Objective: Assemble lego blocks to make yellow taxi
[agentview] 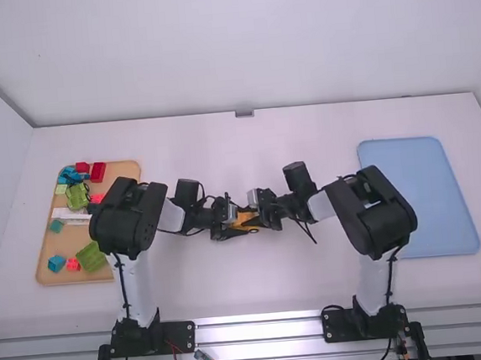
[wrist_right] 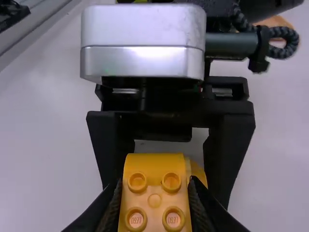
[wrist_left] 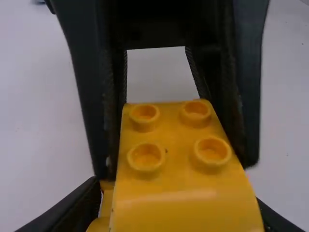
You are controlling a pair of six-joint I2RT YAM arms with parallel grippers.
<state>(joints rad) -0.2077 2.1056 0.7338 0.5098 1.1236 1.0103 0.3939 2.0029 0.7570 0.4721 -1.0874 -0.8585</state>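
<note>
Both grippers meet at mid-table in the high view, the left gripper (agentview: 227, 224) against the right gripper (agentview: 265, 211), with yellow blocks (agentview: 248, 220) between them. In the left wrist view a studded yellow block (wrist_left: 179, 159) with a smooth sloped end lies between the fingers of my left gripper (wrist_left: 178, 210); the other gripper's black fingers flank its far part. Another yellow part (wrist_left: 107, 200) shows at its side. My right gripper (wrist_right: 154, 195) is shut on a yellow block (wrist_right: 154, 186) in the right wrist view, and a yellow rounded part (wrist_right: 197, 174) sits behind it.
A wooden tray (agentview: 123, 169) at the left holds red, blue, green and white pieces, partly behind the left arm. A blue tray (agentview: 419, 198) lies at the right beside the right arm. The white table (agentview: 258, 284) extends in front of the grippers.
</note>
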